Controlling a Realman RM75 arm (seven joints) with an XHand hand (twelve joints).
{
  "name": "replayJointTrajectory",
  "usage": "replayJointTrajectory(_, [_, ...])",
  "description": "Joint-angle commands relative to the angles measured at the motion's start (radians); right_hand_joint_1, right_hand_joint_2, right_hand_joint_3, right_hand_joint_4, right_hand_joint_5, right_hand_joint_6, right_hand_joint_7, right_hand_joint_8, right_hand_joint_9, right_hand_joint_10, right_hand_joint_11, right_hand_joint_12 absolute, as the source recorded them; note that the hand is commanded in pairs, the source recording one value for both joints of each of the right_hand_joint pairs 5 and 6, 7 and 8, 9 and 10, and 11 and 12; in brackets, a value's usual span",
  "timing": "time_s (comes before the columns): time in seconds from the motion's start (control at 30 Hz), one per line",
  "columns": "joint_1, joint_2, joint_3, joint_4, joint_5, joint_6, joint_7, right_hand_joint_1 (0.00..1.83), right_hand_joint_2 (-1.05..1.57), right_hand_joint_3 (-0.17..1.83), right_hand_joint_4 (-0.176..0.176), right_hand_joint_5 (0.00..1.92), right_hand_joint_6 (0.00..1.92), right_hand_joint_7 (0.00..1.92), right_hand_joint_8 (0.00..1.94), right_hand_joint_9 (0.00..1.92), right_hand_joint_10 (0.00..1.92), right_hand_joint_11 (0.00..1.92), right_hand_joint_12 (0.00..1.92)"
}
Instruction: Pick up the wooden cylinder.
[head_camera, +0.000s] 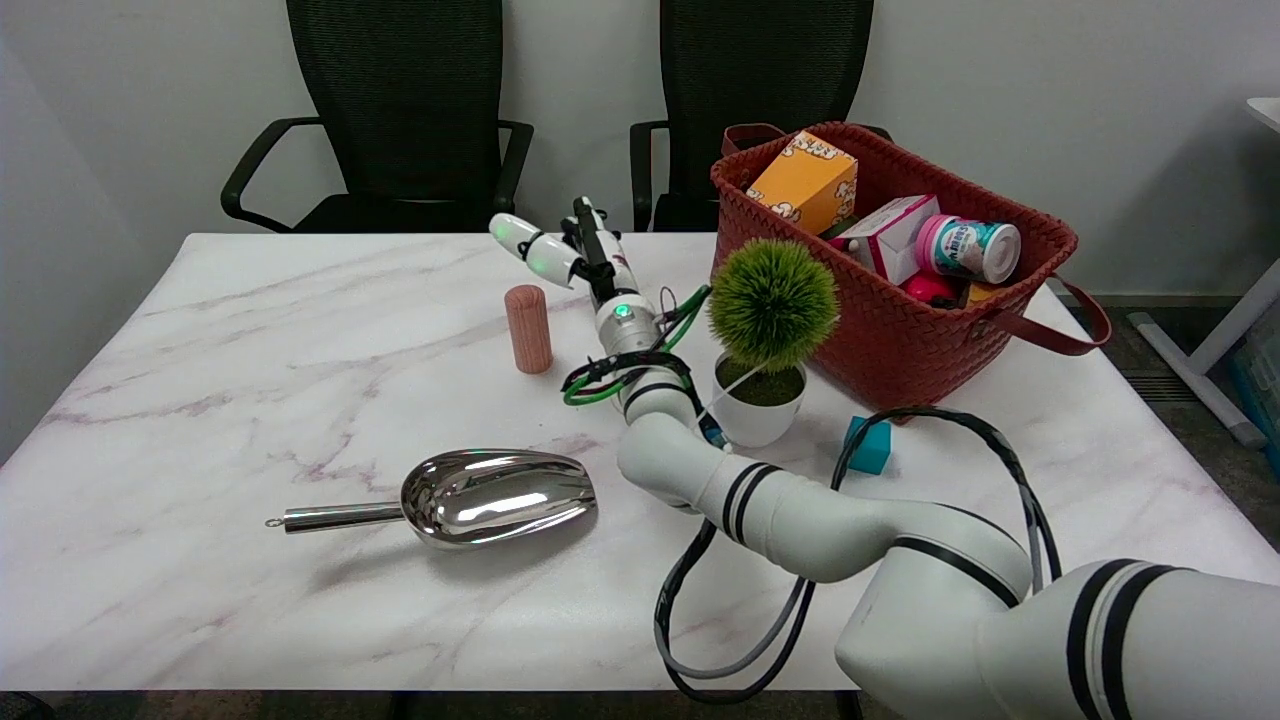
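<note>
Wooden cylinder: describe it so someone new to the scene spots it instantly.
On the white marble table, look left of the red woven basket and the green ball plant, beyond the steel scoop. The wooden cylinder stands upright there, just left of the right hand. It is the only pinkish-tan, round-topped peg.

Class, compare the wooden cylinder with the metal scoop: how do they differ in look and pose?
The wooden cylinder stands upright; the metal scoop lies flat. The cylinder is matte, pinkish wood; the scoop is shiny, mirror-like steel. The cylinder is a plain post; the scoop has a bowl and handle. Both rest on the table, untouched.
</note>
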Motion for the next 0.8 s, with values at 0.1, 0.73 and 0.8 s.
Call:
replayJointTrajectory(0.1, [-0.084, 0.075, -0.030, 0.210, -0.100, 0.085, -0.001, 0.73, 0.83, -0.17, 0.000, 0.00, 0.00, 0.00, 0.00, 0.05, 0.05, 0.00, 0.00])
replayJointTrajectory(0.73, [-0.133, 0.088, -0.043, 0.240, -0.158, 0.106, -0.010, 0.87, 0.77, -0.17, 0.000, 0.00, 0.00, 0.00, 0.00, 0.00, 0.00, 0.00, 0.00])
replayJointTrajectory(0.8, [-0.131, 0.087, -0.043, 0.235, -0.158, 0.102, -0.010, 0.95, 0.78, -0.17, 0.000, 0.00, 0.00, 0.00, 0.00, 0.00, 0.00, 0.00, 0.00])
